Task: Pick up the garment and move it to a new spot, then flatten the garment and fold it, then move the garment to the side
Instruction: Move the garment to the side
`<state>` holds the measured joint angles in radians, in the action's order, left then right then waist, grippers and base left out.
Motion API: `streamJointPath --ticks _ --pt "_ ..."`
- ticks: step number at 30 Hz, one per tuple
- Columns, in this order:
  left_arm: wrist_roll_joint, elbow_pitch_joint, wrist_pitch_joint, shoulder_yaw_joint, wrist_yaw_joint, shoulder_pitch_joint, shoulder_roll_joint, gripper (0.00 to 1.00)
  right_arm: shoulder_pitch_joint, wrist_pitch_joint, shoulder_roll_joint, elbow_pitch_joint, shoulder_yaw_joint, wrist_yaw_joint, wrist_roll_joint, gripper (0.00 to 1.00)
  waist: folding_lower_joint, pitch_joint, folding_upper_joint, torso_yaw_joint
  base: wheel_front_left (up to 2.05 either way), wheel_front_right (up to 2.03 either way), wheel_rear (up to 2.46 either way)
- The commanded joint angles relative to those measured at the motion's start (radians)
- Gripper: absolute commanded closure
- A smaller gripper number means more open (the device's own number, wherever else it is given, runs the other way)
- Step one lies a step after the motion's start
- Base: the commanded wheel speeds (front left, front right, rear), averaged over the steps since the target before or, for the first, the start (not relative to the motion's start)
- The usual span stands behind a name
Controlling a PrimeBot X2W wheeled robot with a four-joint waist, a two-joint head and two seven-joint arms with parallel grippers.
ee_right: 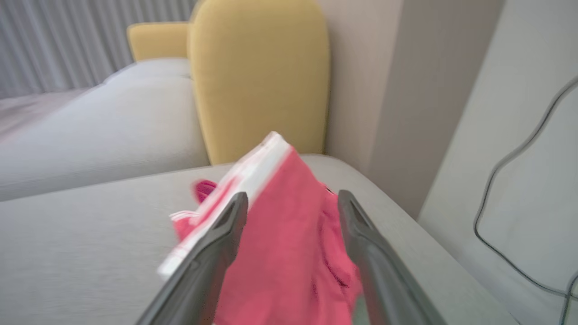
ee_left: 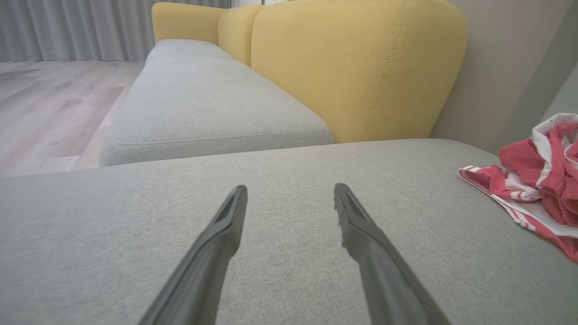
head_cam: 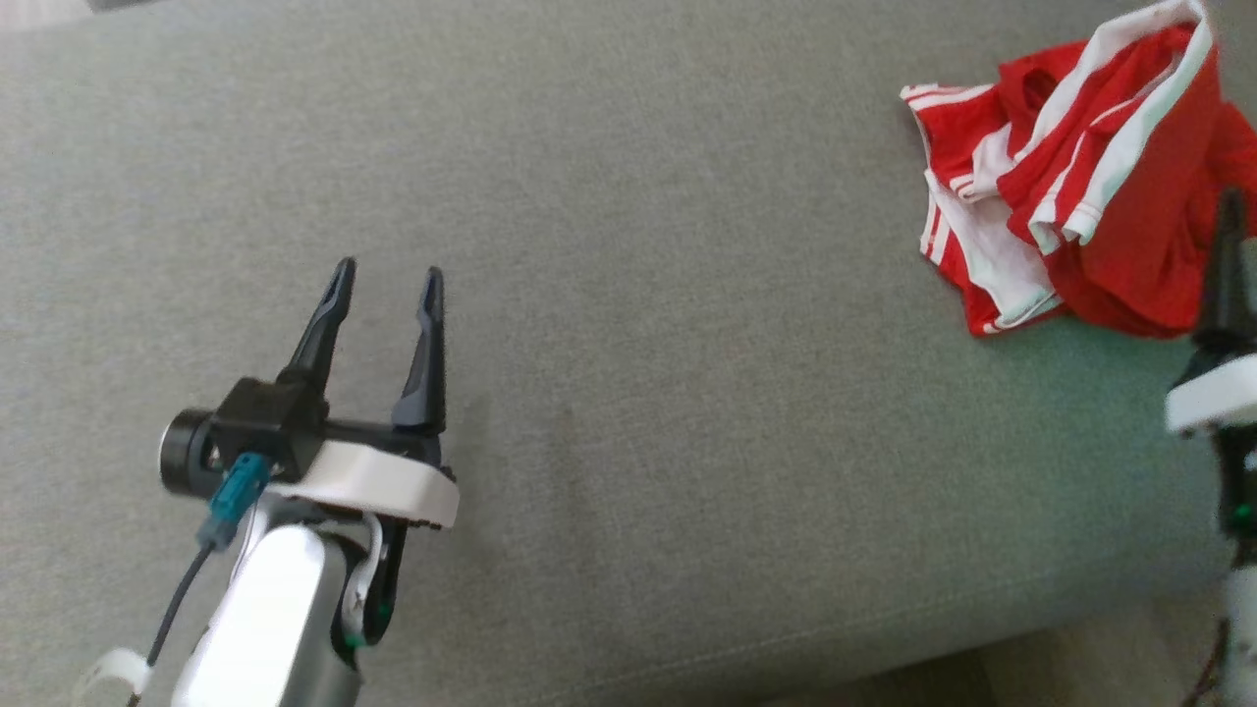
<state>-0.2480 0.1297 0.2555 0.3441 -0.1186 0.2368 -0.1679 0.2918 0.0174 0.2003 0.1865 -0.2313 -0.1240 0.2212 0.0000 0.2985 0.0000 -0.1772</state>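
The garment (head_cam: 1100, 187), red with white stripes and trim, lies crumpled on the grey sofa seat (head_cam: 687, 344) at the far right. My right gripper (head_cam: 1231, 211) stands at its right edge; in the right wrist view its fingers (ee_right: 226, 225) are spread wide with the garment (ee_right: 289, 234) bunched between and beyond them, not pinched. My left gripper (head_cam: 388, 270) hovers open over bare seat at the lower left, well away from the cloth. In the left wrist view the left gripper (ee_left: 290, 187) is spread, with the garment (ee_left: 542, 180) off to the right.
Yellow back cushions (ee_left: 356, 67) rise behind the seat, and another grey seat cushion (ee_left: 203, 104) extends beyond. Wooden floor (ee_left: 49, 104) lies to one side. A wall with a dark cable (ee_right: 510, 180) stands close past the garment. The seat's front edge (head_cam: 884, 638) runs along the bottom.
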Motion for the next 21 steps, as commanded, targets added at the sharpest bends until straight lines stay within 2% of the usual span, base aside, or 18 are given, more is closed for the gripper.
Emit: streamJointPath --ticks 1,5,9,16,21 --pt "-0.008 -0.039 0.004 -0.041 -0.011 0.003 -0.012 0.00 -0.017 -0.004 -0.015 -0.090 0.022 -0.007 -0.026 0.00 0.0000 -0.028 0.0000 0.019 0.00 0.00 0.00" --pt "-0.019 -0.053 0.004 -0.062 -0.033 -0.030 -0.015 0.00 -0.086 -0.011 -0.087 -0.233 0.080 -0.007 -0.088 0.00 0.0000 -0.061 0.0000 0.054 0.00 0.00 0.00" --pt "-0.028 -0.067 0.005 -0.081 -0.051 -0.060 -0.022 0.00 -0.123 -0.037 -0.125 -0.299 0.162 -0.007 -0.117 0.00 0.0000 -0.090 0.0000 0.099 0.00 0.00 0.00" --pt "-0.031 -0.098 0.005 -0.103 -0.075 -0.127 -0.046 0.00 -0.171 -0.065 -0.147 -0.302 0.280 -0.007 -0.132 0.00 0.0000 -0.144 0.0000 0.159 0.00 0.00 0.00" --pt "-0.027 -0.120 0.001 -0.094 -0.074 -0.170 -0.063 0.00 -0.216 -0.067 -0.149 -0.283 0.313 -0.007 -0.105 0.00 0.0000 -0.181 0.0000 0.176 0.00 0.00 0.00"
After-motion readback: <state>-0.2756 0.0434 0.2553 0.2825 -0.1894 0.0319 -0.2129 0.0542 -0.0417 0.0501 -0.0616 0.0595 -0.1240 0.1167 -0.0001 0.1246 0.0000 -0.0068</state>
